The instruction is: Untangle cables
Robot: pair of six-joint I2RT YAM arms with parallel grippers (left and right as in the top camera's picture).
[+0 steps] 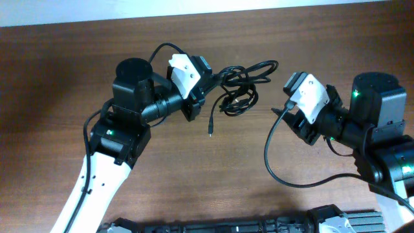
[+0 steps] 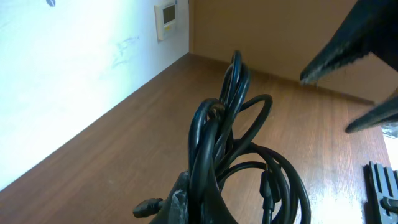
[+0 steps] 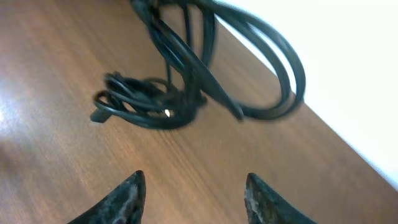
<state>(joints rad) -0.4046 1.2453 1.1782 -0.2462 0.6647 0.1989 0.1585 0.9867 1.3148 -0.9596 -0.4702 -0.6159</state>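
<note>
Two grippers flank the cables [image 1: 244,83], which hang toward 12 o'clock above the table [image 1: 194,175], close to its far edge. My left gripper [image 1: 204,88] is clenched on the bundle's 9 o'clock end. In my left wrist view the black loops rise straight out of my fingers [image 2: 179,202] and fan upward. The bundle is lifted off the wood, and a smaller coil [image 3: 146,102] hangs above it too. One loose strand drops toward 6 o'clock from my grip and ends in a small plug [image 1: 210,133]; I cannot tell whether the plug touches the table.

My right gripper [image 3: 194,196] is released and holds nothing. It sits at 3 o'clock of the bundle, apart from it. Its own thick arm wire [image 1: 275,158] loops out at 6 o'clock.

Room is tight at 12 o'clock, where the table edge meets the pale wall [image 1: 291,5]. Broad bare wood lies at 6 o'clock, between my arms.
</note>
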